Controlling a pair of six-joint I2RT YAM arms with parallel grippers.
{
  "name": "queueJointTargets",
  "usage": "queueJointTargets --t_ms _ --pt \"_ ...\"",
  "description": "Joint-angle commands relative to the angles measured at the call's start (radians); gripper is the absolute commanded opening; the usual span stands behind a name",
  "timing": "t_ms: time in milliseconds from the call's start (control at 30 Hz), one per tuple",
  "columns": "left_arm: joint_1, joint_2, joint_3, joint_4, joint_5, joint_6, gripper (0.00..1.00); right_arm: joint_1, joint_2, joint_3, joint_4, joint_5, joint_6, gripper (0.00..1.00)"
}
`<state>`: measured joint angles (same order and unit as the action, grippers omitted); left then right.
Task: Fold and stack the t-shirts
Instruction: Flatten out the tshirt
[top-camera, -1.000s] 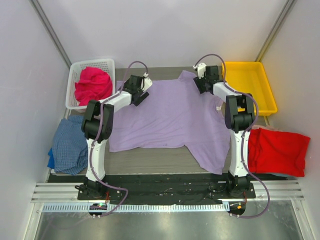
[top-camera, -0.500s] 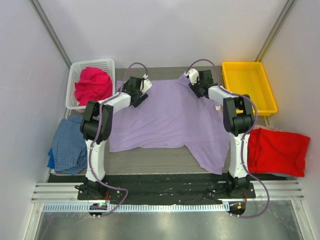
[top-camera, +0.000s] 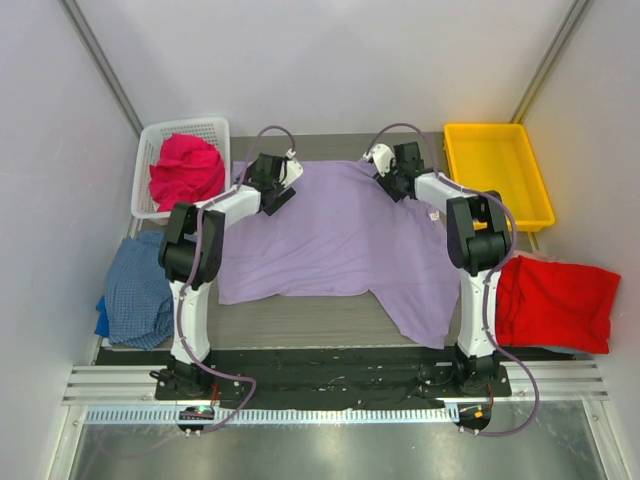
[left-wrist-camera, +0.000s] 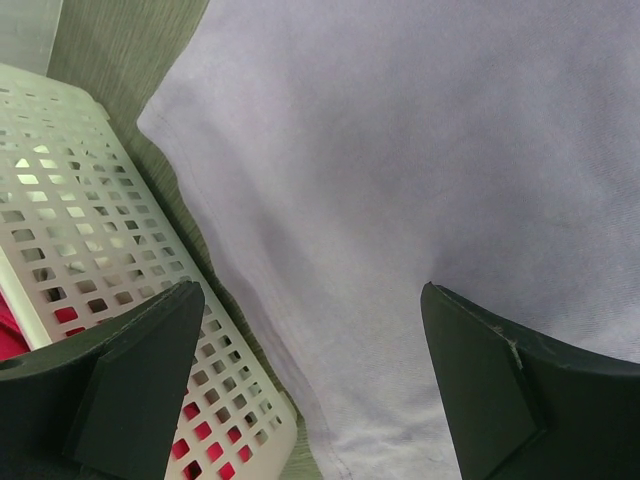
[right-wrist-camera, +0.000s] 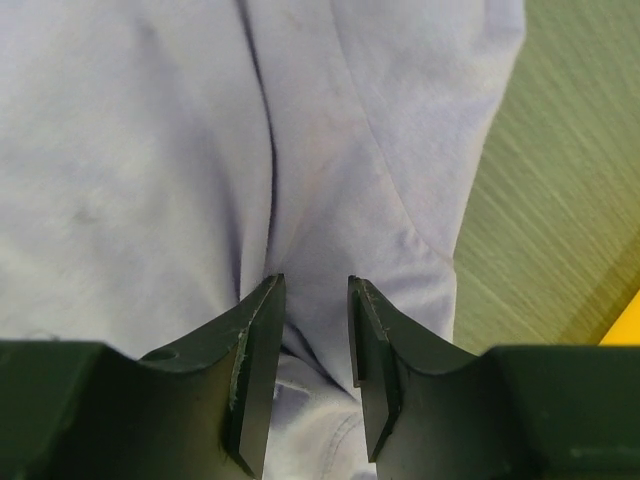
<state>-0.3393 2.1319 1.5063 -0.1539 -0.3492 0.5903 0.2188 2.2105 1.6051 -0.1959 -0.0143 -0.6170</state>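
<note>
- Compared with the frame a second ago, the right hand (right-wrist-camera: 313, 285) has travelled leftward along the far edge. The far right corner of the lavender t-shirt (top-camera: 340, 235) has been drawn inward with it, away from the yellow tray (top-camera: 495, 170).
- The left hand (left-wrist-camera: 310, 300) has stayed at the shirt's far left corner. Its fingers are spread wide, with nothing between them.
- The right hand's fingers stand narrow, still closing over the lavender cloth.
- The lavender t-shirt lies spread across the middle of the tabletop (top-camera: 300, 320), one flap reaching toward the near edge by the right arm's base.
- The magenta-pink t-shirt (top-camera: 185, 170) sits bunched in the white mesh basket (top-camera: 170, 135) at the far left. The blue checked t-shirt (top-camera: 140, 290) lies crumpled near the left arm. The red t-shirt (top-camera: 555, 300) lies at the right, partly behind the right arm.
- You see only in the left wrist view that the basket wall lies just beside the shirt's hemmed edge.
- You see only in the right wrist view the creases running to the cloth between the still-parted fingers; the top view hides the fingertips under the wrist.
</note>
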Motion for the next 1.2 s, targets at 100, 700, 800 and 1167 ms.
queueJointTargets --t_ms 100,700,800,1167 --pt "-0.001 -0.076 -0.005 0.010 -0.017 0.020 0.95 0.044 -0.043 -0.076 -0.247 -0.026 -0.050 0.42" --pt "-0.006 -0.099 -0.026 0.047 -0.020 -0.047 0.95 0.033 -0.019 0.214 -0.073 0.210 0.074 0.58" --pt "-0.006 -0.093 -0.023 0.047 -0.019 -0.056 0.95 0.021 0.027 0.298 -0.027 0.238 0.103 0.64" --pt "-0.007 -0.081 -0.047 0.082 -0.037 -0.057 0.95 0.007 0.261 0.555 0.024 0.246 0.142 0.64"
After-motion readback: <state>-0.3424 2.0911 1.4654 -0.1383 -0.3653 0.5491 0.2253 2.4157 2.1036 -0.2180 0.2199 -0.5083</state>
